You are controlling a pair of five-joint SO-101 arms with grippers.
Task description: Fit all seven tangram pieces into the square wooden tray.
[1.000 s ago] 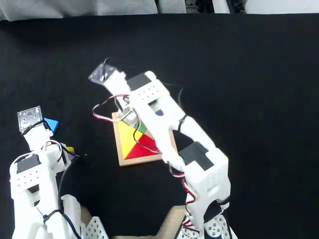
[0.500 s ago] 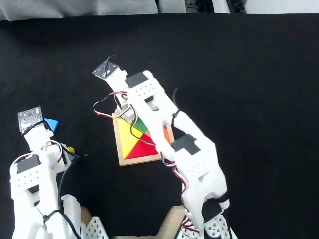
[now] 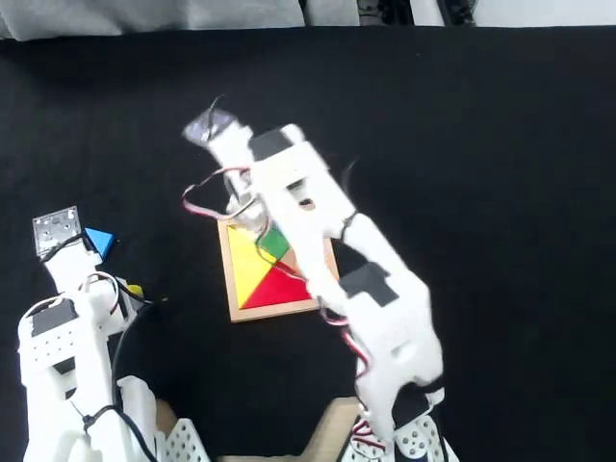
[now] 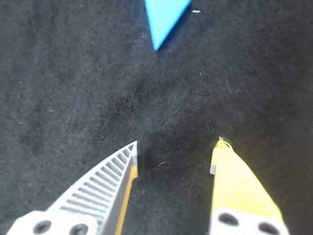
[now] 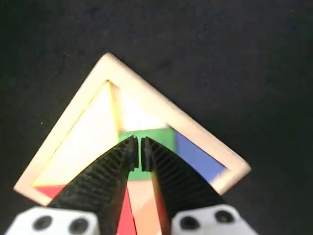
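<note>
Square wooden tray [image 3: 234, 310] lies mid-counter, holding a yellow triangle [image 3: 247, 274], red triangle [image 3: 279, 289], green square [image 5: 161, 138] and blue piece [image 5: 195, 156]. The right arm stretches from the near edge over it, its right pincer [image 5: 137, 147] nearly closed and empty above the green square. The left pincer [image 4: 178, 143] gapes wide over bare counter [image 4: 73, 98] near the left edge, a loose blue triangle [image 4: 164, 17] just ahead.
</note>
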